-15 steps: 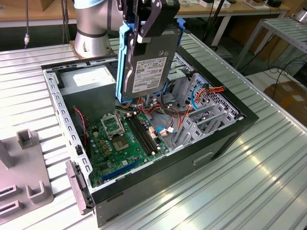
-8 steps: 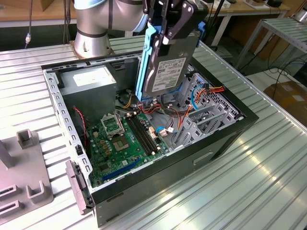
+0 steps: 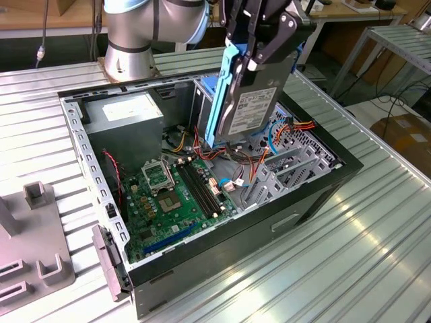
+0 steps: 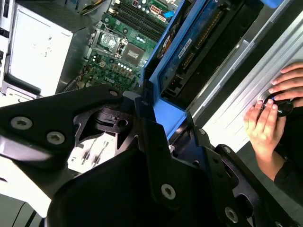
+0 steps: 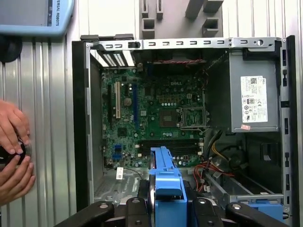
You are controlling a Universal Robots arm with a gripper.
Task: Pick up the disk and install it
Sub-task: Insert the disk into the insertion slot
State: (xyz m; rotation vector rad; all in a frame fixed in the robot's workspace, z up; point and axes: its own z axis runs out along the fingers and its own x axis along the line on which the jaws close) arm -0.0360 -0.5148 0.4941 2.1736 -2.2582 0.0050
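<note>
**Exterior view.** One black gripper (image 3: 259, 57) is clamped on the upper edge of one flat, dark-metal disk (image 3: 250, 108) with a white label and blue plastic side rails. It holds the disk on edge above the drive end of one open black computer case (image 3: 306, 202). Inside lie one green motherboard (image 3: 175, 195) and one grey power-supply box (image 3: 124, 114). A tangle of red and orange cables (image 3: 232, 151) lies just below the disk. As I judge it, the carry is done well if the rails are kept square to the bay and the lower edge clears those cables.

**Second wrist view.** One blue rail (image 4: 173, 71) runs out from the closed fingers. A person's two hands (image 4: 265, 123) rest on a dark round object beside the case.

**First wrist view.** The count agrees: one disk (image 5: 165, 182), one motherboard, one power-supply box, two hands.
</note>
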